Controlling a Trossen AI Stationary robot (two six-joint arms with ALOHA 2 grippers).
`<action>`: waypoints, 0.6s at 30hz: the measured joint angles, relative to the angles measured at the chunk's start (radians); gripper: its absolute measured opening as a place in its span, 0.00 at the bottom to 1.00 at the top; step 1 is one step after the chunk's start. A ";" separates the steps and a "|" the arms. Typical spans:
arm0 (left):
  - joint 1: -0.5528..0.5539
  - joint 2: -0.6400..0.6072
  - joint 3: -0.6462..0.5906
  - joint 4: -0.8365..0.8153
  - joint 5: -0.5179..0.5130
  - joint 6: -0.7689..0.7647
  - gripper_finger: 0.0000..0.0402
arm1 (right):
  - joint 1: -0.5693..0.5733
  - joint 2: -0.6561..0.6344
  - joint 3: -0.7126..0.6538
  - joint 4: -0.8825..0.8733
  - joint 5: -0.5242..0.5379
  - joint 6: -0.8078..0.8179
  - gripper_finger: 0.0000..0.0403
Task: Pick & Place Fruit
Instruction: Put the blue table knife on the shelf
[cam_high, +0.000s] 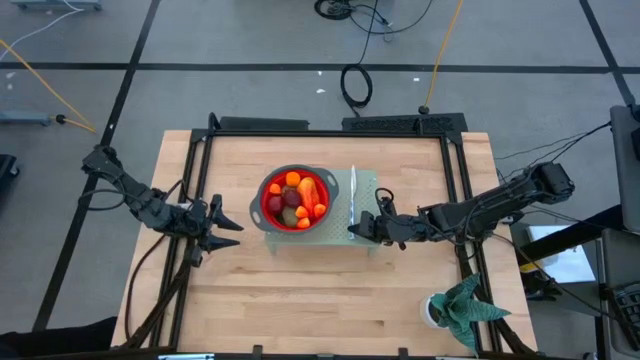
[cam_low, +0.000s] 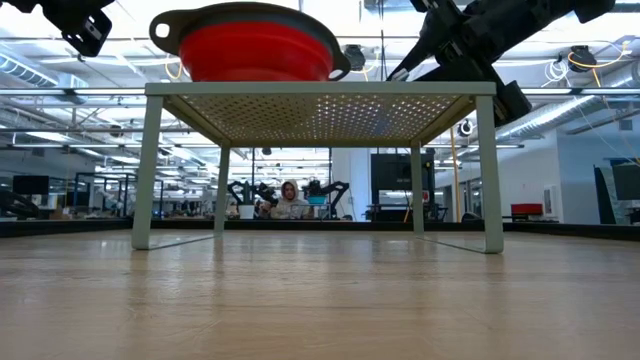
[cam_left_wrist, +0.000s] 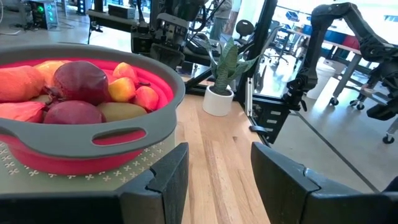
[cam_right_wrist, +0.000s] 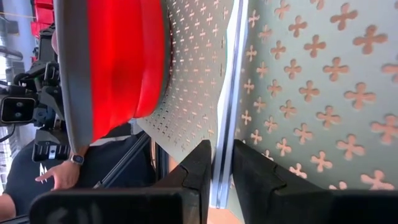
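Left arm waits at the left side of the worktop (cam_high: 300, 310). Its gripper (cam_high: 228, 221) hangs just short of the bowl's grey handle, fingers (cam_left_wrist: 165, 180) partly apart with nothing between them. Looks parked there so it can reach the bowl rim without crowding the other arm.

Centre: the red bowl (cam_high: 294, 200) with the grey rim sits on a small pale-green perforated stand (cam_high: 366, 190), raised off the wood. The fruit (cam_high: 296, 198) is all inside it: dark red round pieces, a brownish-green one, a longer red-orange piece, small orange ones. Piled together, none on the wood that I can see.

Just right of the bowl a silver knife (cam_high: 353, 200) lies lengthwise on the stand, beside the bowl, not touching it as far as I can tell.

Right gripper (cam_high: 360, 229) is at the near end of the knife, over the stand's edge. Fingers (cam_right_wrist: 193, 171) drawn in narrow with the blade's bright strip running between them; I judge it not yet pinched on the knife, low on the end so the thin blade can be slid or lifted clear.

A potted plant (cam_high: 458, 308) stands near the front right corner, well apart.
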 joint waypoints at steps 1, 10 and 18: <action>0.000 0.000 0.000 0.000 0.000 0.000 0.43 | 0.000 0.000 0.000 0.000 0.000 0.000 0.14; 0.000 0.000 0.000 0.000 0.000 -0.002 0.43 | 0.000 0.000 0.000 0.009 -0.021 -0.003 0.23; 0.000 0.000 0.000 0.000 0.001 -0.002 0.43 | 0.000 0.000 0.000 0.012 -0.053 -0.061 0.26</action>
